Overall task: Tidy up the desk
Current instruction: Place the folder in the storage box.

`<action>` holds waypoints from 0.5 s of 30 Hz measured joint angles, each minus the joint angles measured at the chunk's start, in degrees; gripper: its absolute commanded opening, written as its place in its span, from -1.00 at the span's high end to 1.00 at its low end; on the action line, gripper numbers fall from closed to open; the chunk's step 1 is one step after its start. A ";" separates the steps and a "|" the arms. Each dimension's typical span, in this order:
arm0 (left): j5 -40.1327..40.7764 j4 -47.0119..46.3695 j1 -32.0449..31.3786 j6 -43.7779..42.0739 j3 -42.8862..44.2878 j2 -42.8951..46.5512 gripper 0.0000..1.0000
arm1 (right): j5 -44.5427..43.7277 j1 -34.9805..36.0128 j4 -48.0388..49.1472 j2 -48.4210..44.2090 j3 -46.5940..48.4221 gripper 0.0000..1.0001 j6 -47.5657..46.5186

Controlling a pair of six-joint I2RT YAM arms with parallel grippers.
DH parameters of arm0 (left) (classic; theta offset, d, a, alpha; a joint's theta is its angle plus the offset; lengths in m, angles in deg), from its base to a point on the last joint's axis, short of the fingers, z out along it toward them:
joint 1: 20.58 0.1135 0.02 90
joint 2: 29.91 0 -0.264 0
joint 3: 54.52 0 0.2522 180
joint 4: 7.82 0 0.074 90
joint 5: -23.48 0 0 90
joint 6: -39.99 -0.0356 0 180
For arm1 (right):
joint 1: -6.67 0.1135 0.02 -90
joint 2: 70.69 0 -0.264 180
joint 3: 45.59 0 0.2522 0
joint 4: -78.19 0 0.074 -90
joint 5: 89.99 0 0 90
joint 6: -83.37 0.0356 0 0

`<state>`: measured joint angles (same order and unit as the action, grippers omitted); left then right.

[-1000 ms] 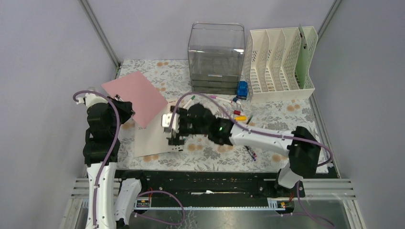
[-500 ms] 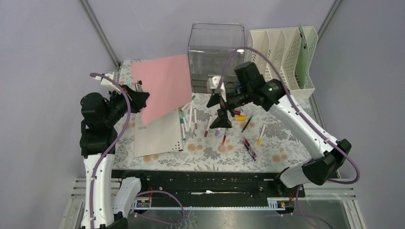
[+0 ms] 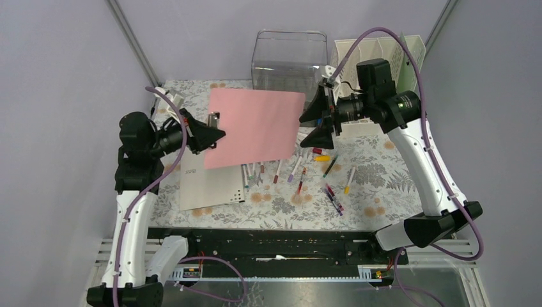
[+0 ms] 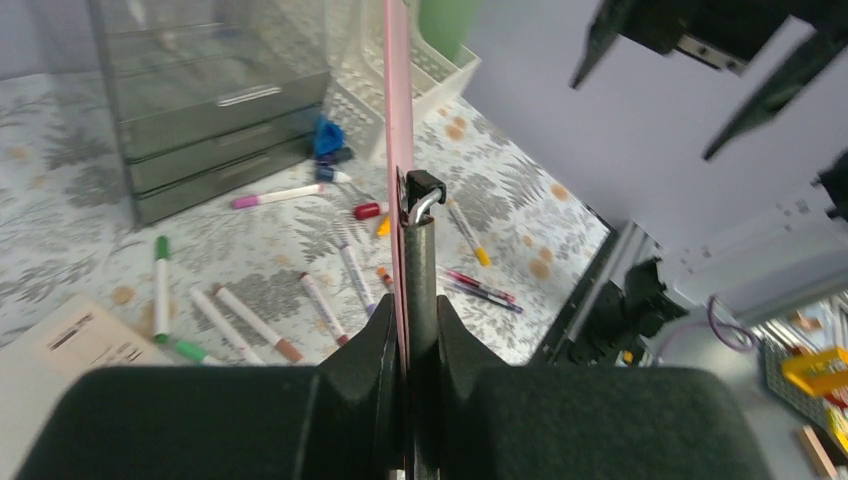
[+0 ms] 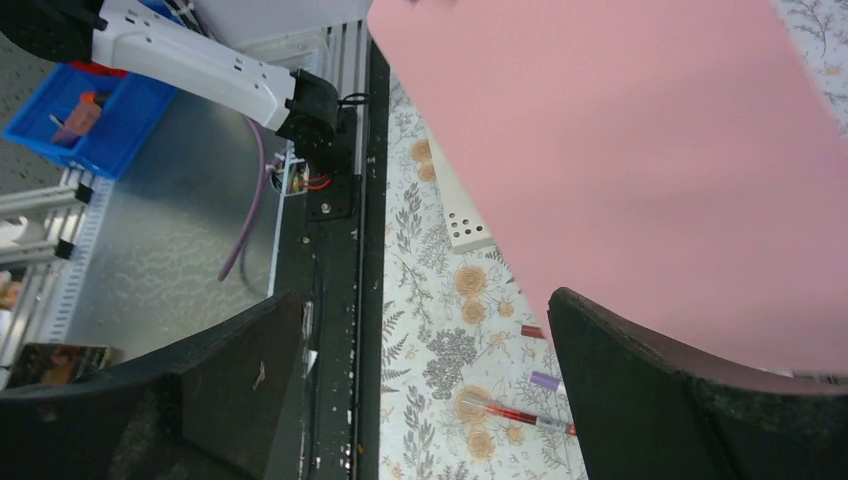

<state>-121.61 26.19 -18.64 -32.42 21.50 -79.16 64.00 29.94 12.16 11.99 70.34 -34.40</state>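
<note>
Since the left gripper clamps just one edge of the pink sheet held above the desk — markers littering its middle — it could twist loose if the right gripper, jaws wide apart beside the opposite edge, bumps it.

1. desk cloth: white, printed with grey fern leaves and orange flowers. rail: black.
2. clipboard: plain pink.
3. notebook: pale grey.
4. drawer unit: clear, smoky grey.
5. file rack: cream. folder in it: green.
6. markers: white barrels, with green, pink, red, yellow and purple caps.
7. arms: white and black. cables: purple.
</note>
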 measured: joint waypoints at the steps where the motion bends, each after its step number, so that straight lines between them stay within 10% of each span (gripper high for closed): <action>1: -0.15 -0.24 -1.25 -0.04 0.00 -0.11 1.00 | 0.24 -0.55 0.28 0.00 0.09 -0.99 0.94; 15: 5.73 4.63 -23.82 -8.24 5.73 -9.86 1.00 | 1.44 -3.37 0.87 0.00 0.52 -0.99 2.78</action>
<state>-115.88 30.82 -42.47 -40.66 27.22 -89.02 65.44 26.57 13.03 11.99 70.86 -31.62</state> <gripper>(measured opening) 0.135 0.994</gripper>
